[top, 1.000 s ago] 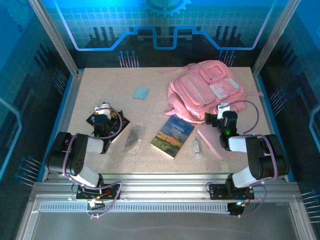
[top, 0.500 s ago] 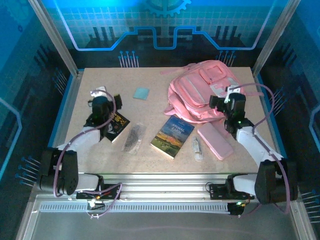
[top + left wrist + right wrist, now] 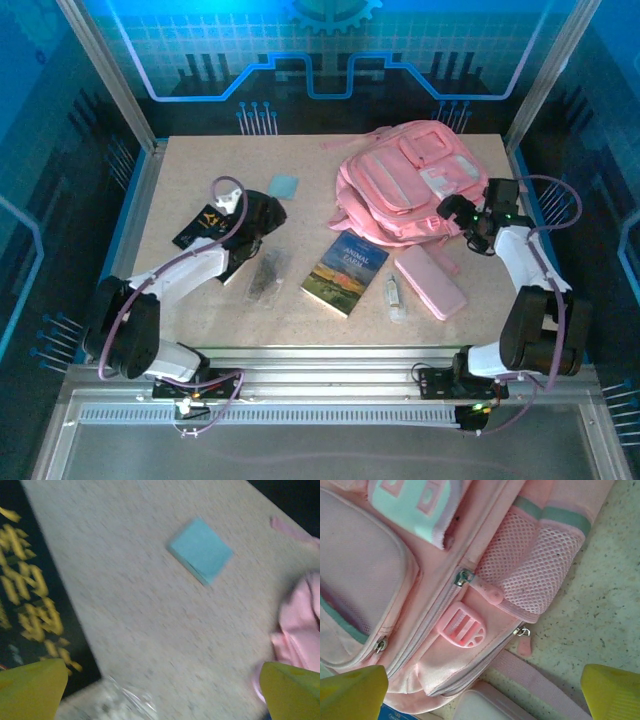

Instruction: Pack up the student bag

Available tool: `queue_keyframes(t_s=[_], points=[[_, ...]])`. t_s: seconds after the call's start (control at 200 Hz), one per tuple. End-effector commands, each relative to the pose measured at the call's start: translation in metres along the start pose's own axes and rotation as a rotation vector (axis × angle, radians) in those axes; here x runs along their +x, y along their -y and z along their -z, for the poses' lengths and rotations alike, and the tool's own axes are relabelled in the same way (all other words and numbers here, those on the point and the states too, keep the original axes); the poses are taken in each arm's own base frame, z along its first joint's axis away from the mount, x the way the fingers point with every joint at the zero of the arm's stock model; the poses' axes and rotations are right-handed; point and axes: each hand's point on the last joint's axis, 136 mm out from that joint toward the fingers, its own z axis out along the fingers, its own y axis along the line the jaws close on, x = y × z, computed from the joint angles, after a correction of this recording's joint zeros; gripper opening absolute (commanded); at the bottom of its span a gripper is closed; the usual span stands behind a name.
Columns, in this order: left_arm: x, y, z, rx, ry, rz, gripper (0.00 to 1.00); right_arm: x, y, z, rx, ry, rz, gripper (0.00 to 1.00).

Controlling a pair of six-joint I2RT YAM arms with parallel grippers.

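Pink and soft, the student bag (image 3: 415, 185) lies at the far right corner of the table (image 3: 180, 170), with its pockets facing up. The right gripper (image 3: 456, 211) hangs over the near right side of the bag, above a zipper pull (image 3: 480, 584) and a buckle (image 3: 461, 630). Its jaws are wide and hold nothing. The left gripper (image 3: 266, 211) is near a blue pad (image 3: 283, 187), beside a black book (image 3: 205, 228). Its jaws are wide and empty too.
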Motion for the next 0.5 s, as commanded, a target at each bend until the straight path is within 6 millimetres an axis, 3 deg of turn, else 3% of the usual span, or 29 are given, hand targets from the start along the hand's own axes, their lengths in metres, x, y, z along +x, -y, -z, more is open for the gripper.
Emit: queue_keyframes(t_s=[0.0,0.195,0.36,0.49], points=[[0.019,0.031,0.002,0.077,-0.109,0.073,0.99,-0.004,0.0,-0.01,-0.125,-0.033,-0.086,1.0],[0.047,0.058,0.006,0.156,-0.264,0.064,0.99,-0.03,0.011,-0.042,-0.21,-0.078,-0.139,1.0],[0.057,0.061,0.006,0.154,-0.311,0.069,0.99,-0.039,0.02,-0.076,-0.199,-0.13,-0.197,1.0],[0.063,0.07,0.004,0.184,-0.332,0.109,0.99,-0.046,0.014,-0.101,-0.243,-0.144,-0.237,1.0]])
